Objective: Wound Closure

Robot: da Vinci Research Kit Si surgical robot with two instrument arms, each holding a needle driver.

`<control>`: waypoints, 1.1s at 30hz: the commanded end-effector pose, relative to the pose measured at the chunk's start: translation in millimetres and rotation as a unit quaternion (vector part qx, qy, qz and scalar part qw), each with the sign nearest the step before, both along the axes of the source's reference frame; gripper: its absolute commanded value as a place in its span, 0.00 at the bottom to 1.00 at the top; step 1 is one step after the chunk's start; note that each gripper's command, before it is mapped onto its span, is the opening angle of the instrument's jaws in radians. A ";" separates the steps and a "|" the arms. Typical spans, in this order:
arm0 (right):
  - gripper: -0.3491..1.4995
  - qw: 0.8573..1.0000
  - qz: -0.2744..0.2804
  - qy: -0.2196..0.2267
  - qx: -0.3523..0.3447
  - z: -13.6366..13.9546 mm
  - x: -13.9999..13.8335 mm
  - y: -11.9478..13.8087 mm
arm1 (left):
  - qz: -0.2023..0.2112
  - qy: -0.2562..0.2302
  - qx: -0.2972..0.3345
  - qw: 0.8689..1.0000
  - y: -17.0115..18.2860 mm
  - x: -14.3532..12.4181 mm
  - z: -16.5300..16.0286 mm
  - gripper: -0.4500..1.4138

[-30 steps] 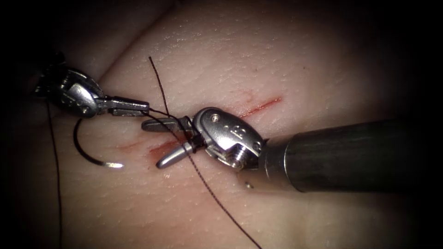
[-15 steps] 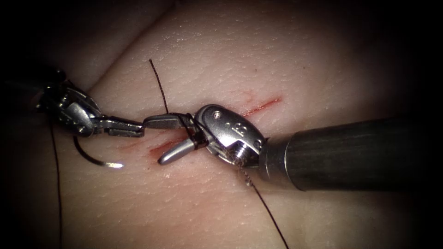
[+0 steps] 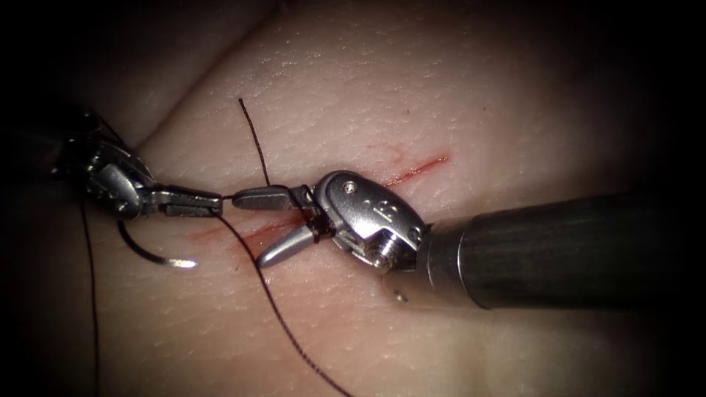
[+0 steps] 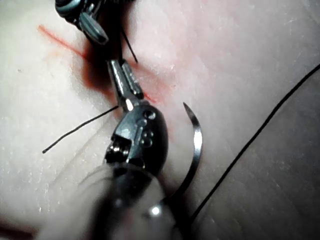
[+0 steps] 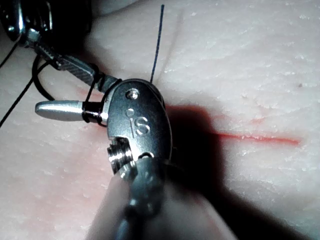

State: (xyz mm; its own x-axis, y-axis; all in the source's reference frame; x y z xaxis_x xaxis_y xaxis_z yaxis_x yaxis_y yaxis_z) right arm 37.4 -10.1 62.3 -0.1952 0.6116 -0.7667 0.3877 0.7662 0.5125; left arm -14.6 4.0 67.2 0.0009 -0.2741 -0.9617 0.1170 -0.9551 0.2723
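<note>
Tissue lies cut and unclosed on its right stretch. Left tool pinches thread, seemingly, jaws together; right tool spreads its jaws over the cut, thread wound round them. Needle rests free on the surface, left of the cut.

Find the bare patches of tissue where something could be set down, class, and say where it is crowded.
Bare tissue lies beyond the cut, right of the short thread end. More lies in front, between the long thread and the right shaft. Crowded: where the left claw, shut on thread, meets the open right claw, with the needle lying free.
</note>
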 end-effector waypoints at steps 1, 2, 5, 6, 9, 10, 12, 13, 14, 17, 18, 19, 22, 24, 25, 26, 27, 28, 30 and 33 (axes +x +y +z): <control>0.55 1.000 0.000 0.000 0.001 0.5 0.7 -0.4 | 0.005 0.004 -0.003 1.000 -1.1 -0.7 0.8 0.00; 0.55 1.000 0.001 -0.001 0.002 0.5 0.6 -0.3 | 0.010 0.004 -0.004 1.000 -1.4 -0.7 0.9 0.00; 0.54 1.000 0.004 -0.005 0.002 0.8 0.5 0.1 | 0.022 0.005 -0.005 1.000 -2.6 -0.8 1.1 0.00; 0.53 1.000 0.006 -0.007 0.002 0.9 0.5 0.1 | 0.023 0.004 -0.006 1.000 -2.8 -0.9 1.2 0.00; 0.53 1.000 0.008 -0.010 0.002 1.0 0.6 0.2 | 0.028 0.003 -0.007 1.000 -3.2 -1.0 1.1 0.00; 0.53 1.000 0.008 -0.010 0.002 1.0 0.6 0.2 | 0.032 0.003 -0.007 0.999 -3.2 -1.0 1.1 0.00; 0.53 1.000 0.012 -0.014 0.004 1.1 0.5 0.3 | 0.038 0.005 -0.010 0.999 -3.4 -1.1 0.8 0.00; 0.53 1.000 0.014 -0.017 0.004 1.1 0.6 0.4 | 0.038 0.005 -0.009 0.999 -3.4 -1.2 0.8 0.00; 0.53 1.000 0.017 -0.020 0.004 1.1 0.6 0.4 | 0.038 0.005 -0.012 0.999 -3.5 -1.3 0.7 0.00; 0.53 0.999 0.033 -0.040 0.005 1.4 0.9 0.4 | 0.030 0.012 -0.013 0.999 -3.5 -2.0 0.8 0.00; 0.53 0.998 0.038 -0.047 0.006 1.5 0.9 0.3 | 0.024 0.018 -0.014 0.999 -3.5 -2.2 0.8 0.00; 0.53 0.997 0.045 -0.055 0.006 1.5 1.0 0.3 | 0.018 0.025 -0.015 0.999 -3.4 -2.5 0.9 0.00; 0.53 0.994 0.067 -0.087 0.015 1.9 1.1 0.7 | -0.006 0.053 -0.019 0.998 -3.3 -3.5 1.2 0.00; 0.53 0.992 0.078 -0.100 0.020 2.1 1.0 0.9 | -0.015 0.068 -0.021 0.997 -3.5 -3.9 1.3 0.00; 0.53 0.989 0.088 -0.113 0.028 2.3 1.0 1.0 | -0.029 0.087 -0.015 0.996 -3.9 -4.3 1.5 0.00; 0.53 0.988 0.092 -0.118 0.031 2.4 1.0 1.0 | -0.037 0.096 -0.007 0.995 -4.1 -4.4 1.6 0.00; 0.53 0.987 0.095 -0.123 0.032 2.5 1.0 1.0 | -0.045 0.104 -0.003 0.993 -4.3 -4.5 1.7 0.00; 0.53 0.986 0.100 -0.129 0.032 2.6 1.0 1.1 | -0.055 0.114 0.005 0.992 -4.5 -4.7 1.9 0.00; 0.53 0.982 0.115 -0.147 0.037 2.8 1.2 1.1 | -0.081 0.136 0.040 0.987 -5.1 -5.0 2.2 0.00; 0.53 0.976 0.130 -0.167 0.044 3.1 1.6 0.9 | -0.098 0.150 0.062 0.982 -5.3 -5.2 2.3 0.00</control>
